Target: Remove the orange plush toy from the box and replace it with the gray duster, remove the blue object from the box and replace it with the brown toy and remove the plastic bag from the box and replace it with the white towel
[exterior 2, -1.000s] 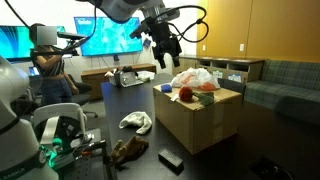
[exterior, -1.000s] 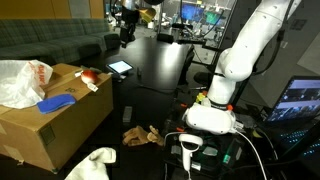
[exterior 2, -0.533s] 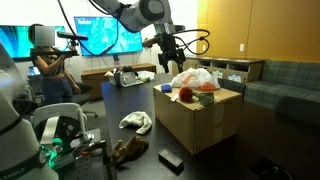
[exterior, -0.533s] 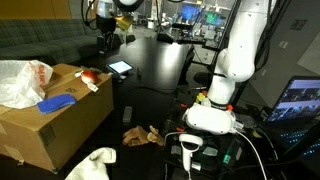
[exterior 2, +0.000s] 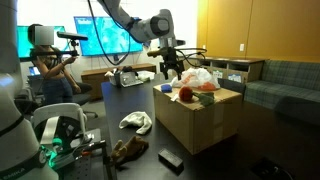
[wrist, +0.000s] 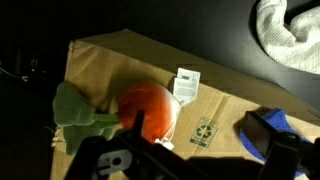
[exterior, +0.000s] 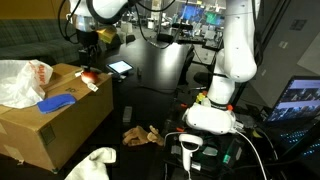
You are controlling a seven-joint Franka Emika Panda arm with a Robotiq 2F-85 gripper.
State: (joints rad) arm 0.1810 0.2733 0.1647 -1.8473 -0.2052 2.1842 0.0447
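The orange plush toy (exterior: 90, 76) (exterior 2: 184, 94) lies at a corner of the box (exterior: 50, 135) (exterior 2: 195, 125). In the wrist view the orange plush toy (wrist: 150, 105) shows a white tag and a green part, resting on a flap of the box (wrist: 215, 95). My gripper (exterior: 87, 58) (exterior 2: 170, 72) (wrist: 210, 150) hangs open just above the toy, holding nothing. The blue object (exterior: 57, 102) (wrist: 268, 125) and the plastic bag (exterior: 20, 80) (exterior 2: 197, 78) also lie on the box. On the table are the white towel (exterior: 95, 160) (exterior 2: 135, 122) (wrist: 295, 35), the brown toy (exterior: 140, 133) (exterior 2: 125, 150) and the gray duster (exterior 2: 170, 158).
A bright-screened tablet (exterior: 120, 68) lies on the dark table behind the box. The robot's white base (exterior: 212, 115) stands to one side among cables. A couch (exterior 2: 280, 85) runs along the wall, and a person (exterior 2: 48, 70) stands near monitors.
The arm has swung from over the dark table toward the box and lowered. The gripper now hangs over the orange plush toy, still open.
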